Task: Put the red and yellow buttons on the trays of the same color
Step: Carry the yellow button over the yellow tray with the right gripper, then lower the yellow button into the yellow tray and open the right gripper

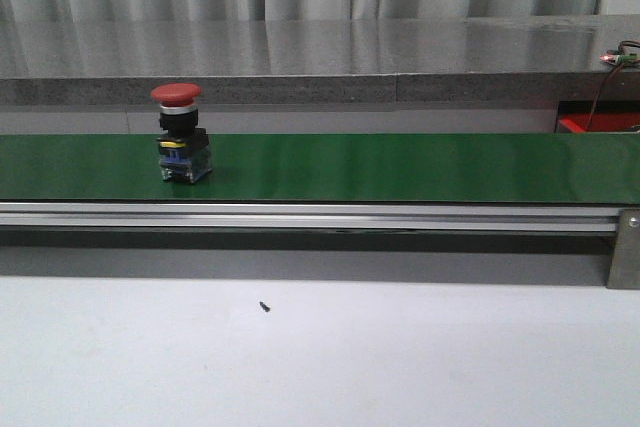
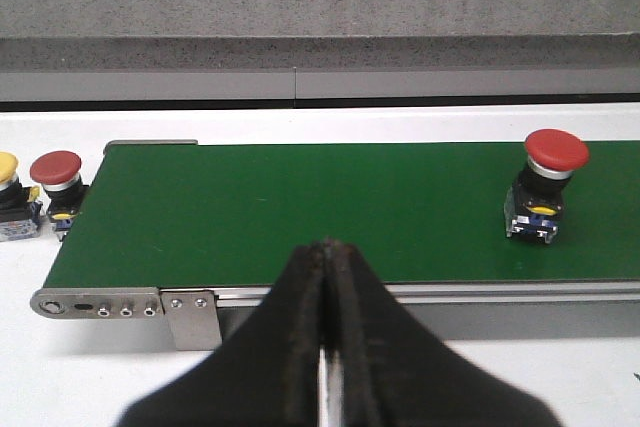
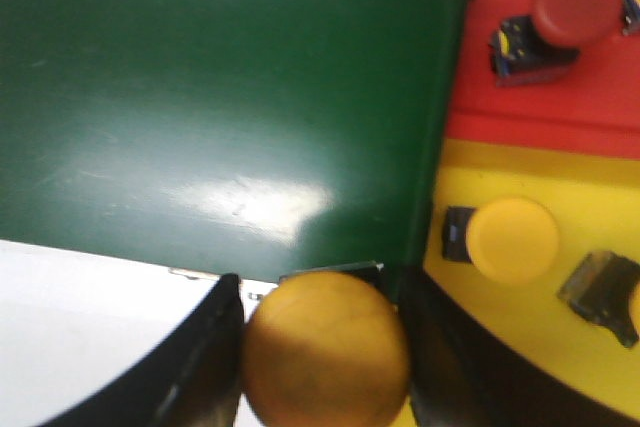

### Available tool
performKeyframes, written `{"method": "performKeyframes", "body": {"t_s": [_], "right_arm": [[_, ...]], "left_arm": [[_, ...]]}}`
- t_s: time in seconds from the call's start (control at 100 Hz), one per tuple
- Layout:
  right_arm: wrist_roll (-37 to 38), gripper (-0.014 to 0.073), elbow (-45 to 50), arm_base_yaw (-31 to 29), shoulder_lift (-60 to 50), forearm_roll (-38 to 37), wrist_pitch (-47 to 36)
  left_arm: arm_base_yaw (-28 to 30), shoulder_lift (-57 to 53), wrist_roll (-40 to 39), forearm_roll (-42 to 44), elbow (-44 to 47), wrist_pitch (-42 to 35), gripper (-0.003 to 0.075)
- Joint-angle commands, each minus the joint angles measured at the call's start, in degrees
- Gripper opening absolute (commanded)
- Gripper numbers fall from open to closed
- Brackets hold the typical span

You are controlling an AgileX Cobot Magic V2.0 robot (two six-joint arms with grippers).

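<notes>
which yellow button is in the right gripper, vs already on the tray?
The yellow button clamped between the right gripper fingers, beside the belt's end; the others lie on the yellow tray.

Even, bright overhead light w/ white glare on green belt (image 3: 250, 197); near yellow button (image 3: 325, 347) blurred.

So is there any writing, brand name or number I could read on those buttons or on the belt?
None can be read.
The red button on the green belt has a yellow-and-blue patch on its base, too small and blurred to read.
The belt, the red tray and the yellow tray show no print.
</notes>
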Motion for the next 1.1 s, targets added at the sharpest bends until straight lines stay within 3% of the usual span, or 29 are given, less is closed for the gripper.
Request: {"method": "performKeyframes", "body": {"t_s": [0.0,0.53,0.88,1.09], "right_arm": [[0.7,0.0146,0.2,-2.9,-2.5,0.7,-3.1],[10.4,0.0146,12.2,-18.2,-2.5,0.7,-12.5],[10.5,0.0146,18.4,-19.4,-2.3,-0.3,-19.9],[10.5,0.0146,18.8,-19.4,-1.9,-0.8,-20.2]], "left_arm": [[-0.5,0.1,0.1,-1.2,-1.6,-3.8,-0.002],[-0.5,0.1,0.1,-1.2,-1.6,-3.8,-0.002],[-0.5,0.1,0.1,-1.2,-1.6,-3.8,-0.002],[-0.5,0.1,0.1,-1.2,-1.6,-3.8,-0.002]]}}
